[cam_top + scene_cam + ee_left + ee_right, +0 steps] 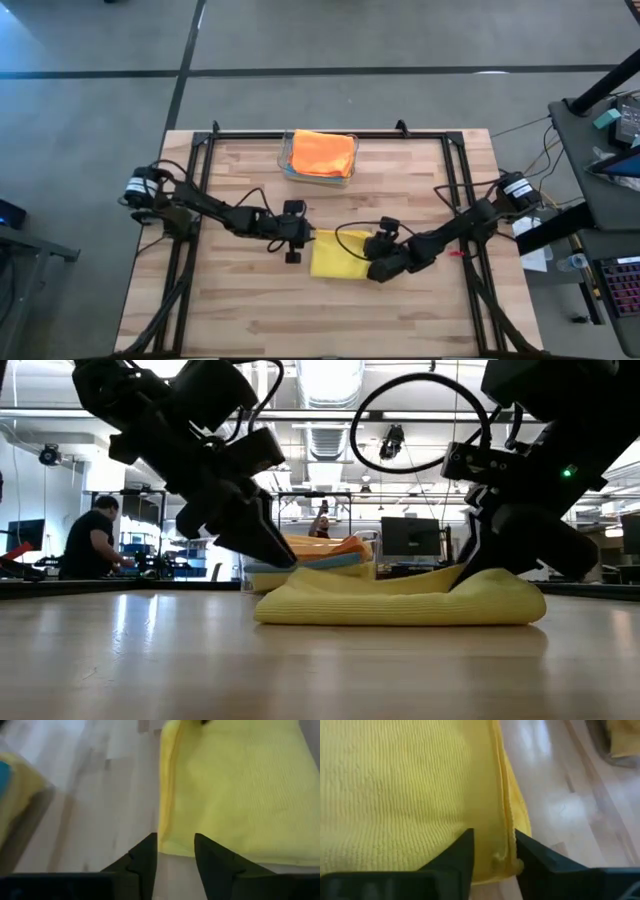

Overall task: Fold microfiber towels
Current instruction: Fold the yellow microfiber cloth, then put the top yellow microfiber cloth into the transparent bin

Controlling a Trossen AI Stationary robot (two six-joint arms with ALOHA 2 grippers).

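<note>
yellow towel (335, 255) folded, flat, ribbed weave

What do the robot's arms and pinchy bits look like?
Both arms are black and jointed, with black cables looping along them. The left tool and right tool each end in two dark, wedge-shaped fingers. A small green light glows on one arm in the low view.

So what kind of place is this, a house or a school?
Neither, most likely: it looks like a robot lab or workshop. Behind the wooden table there are monitors on desks, bare pipes and lights on the ceiling, and a person working at a bench.
</note>
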